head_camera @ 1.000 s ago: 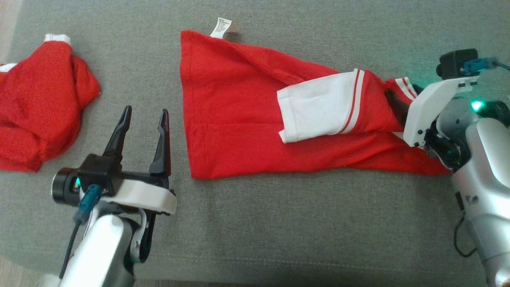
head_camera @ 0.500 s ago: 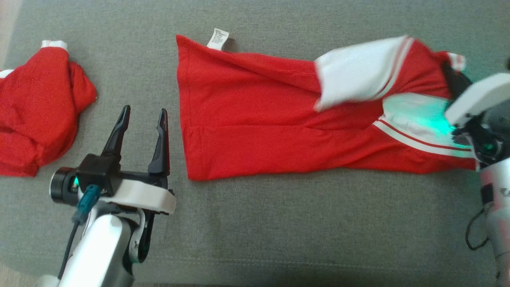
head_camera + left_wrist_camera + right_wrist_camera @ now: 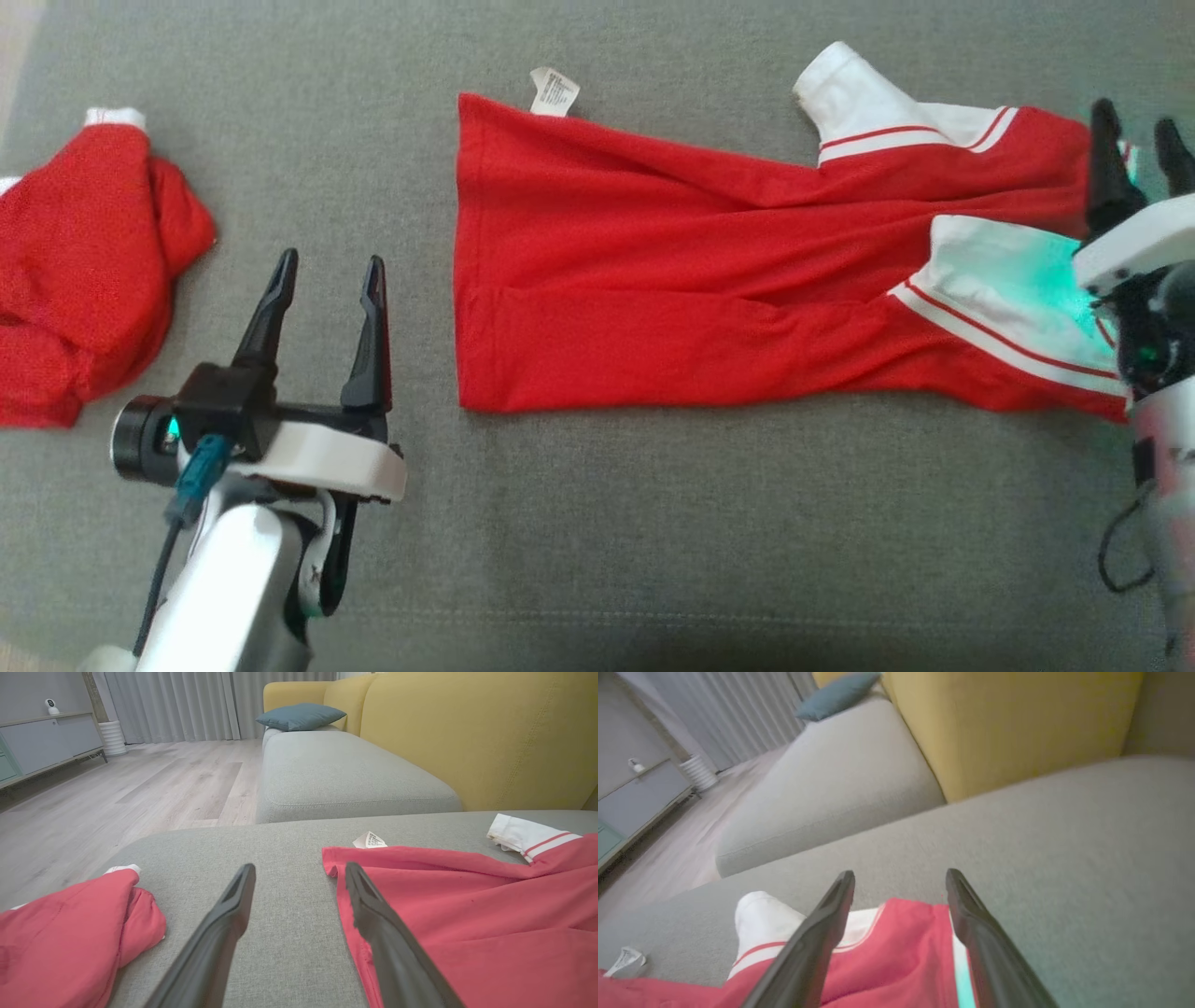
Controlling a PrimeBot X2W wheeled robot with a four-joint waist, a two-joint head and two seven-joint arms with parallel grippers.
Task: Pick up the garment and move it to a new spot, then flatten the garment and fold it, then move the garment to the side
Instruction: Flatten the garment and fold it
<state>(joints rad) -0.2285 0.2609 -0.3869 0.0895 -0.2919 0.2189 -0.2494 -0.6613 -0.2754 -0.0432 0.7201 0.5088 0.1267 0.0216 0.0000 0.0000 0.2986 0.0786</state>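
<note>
Head view puts the garment (image 3: 700, 280) flat on the grey cushion (image 3: 653, 560), between my two grippers. My left gripper (image 3: 329, 263) is spread wide and empty, just beside the hem. My right gripper (image 3: 1136, 119) is at the collar end, fingers parted, clasping nothing; the right wrist view shows red fabric under the gap. One white sleeve (image 3: 859, 98) points away from me. Bare cushion runs along the near side, and a second red garment (image 3: 84, 271) lies well to my left.
</note>
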